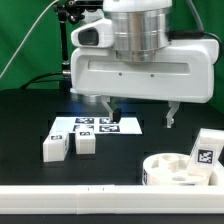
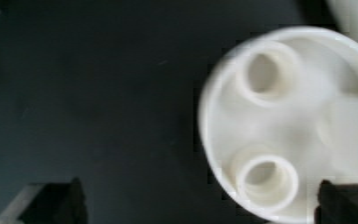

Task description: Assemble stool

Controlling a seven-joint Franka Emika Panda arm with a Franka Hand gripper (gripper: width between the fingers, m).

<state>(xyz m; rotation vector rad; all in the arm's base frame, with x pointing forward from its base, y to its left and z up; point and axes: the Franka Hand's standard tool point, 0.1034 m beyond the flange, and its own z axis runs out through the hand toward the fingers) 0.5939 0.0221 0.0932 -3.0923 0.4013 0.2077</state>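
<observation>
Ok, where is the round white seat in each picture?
Exterior view: the seat sits low down at the exterior view's right, partly hidden behind the white rail in front.
Wrist view: the seat fills much of the picture, close up and blurry.
Shared landmark: the round holes in the seat show in both views.

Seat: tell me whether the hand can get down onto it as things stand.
Probably yes. The hand hangs open above the seat, with nothing between them; the wrist view shows the seat's sockets bare. Only the leg close by its rim might crowd one finger.
</observation>
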